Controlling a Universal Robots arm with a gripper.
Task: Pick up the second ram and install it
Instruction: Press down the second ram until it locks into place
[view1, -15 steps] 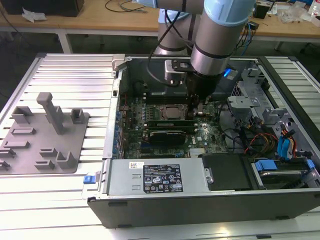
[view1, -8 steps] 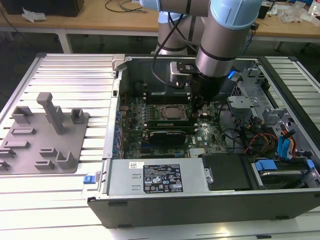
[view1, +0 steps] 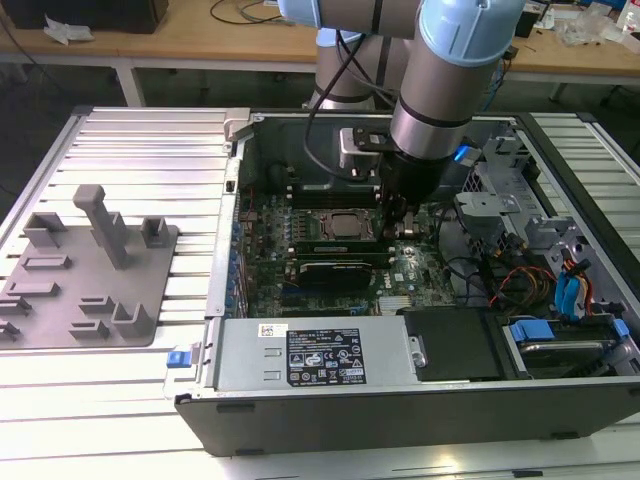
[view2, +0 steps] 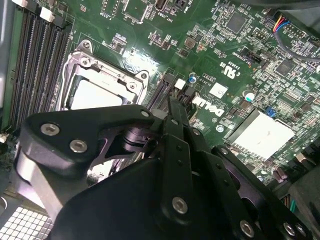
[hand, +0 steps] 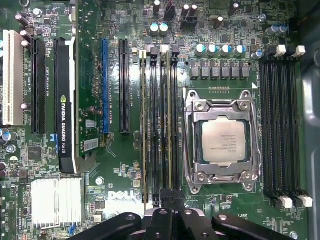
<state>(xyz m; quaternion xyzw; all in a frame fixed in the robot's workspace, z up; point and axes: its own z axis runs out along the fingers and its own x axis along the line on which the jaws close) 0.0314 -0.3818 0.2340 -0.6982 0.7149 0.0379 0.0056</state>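
1. Gripper (hand: 172, 204): the jaws are drawn together with no gap visible. It is lowered into the open computer case (view1: 300, 395), directly over one end of the memory slot bank (hand: 159, 125) beside the CPU socket (hand: 223, 141). Whether a stick is pinched or merely pressed cannot be told.
2. Second ram (hand: 168, 125): it is seen edge-on as a thin olive line standing in a slot of that bank, with its near end hidden under the gripper. It is judged to be in its slot; whether it is fully seated cannot be told.
3. Neighbouring stick (hand: 145, 125): another edge-on module is seen at the bank's far side from the socket.
4. Latch tabs (hand: 165, 49): the white clips at the far end of the bank are best used as the seating check. Force should be applied straight down and the stick kept upright in its slot, so that both ends drop evenly.
5. Outward: a graphics card (hand: 65, 100) lies well apart; a grey holder tray (view1: 90, 270) rests on the slatted surface (view1: 150, 140) outside the case.
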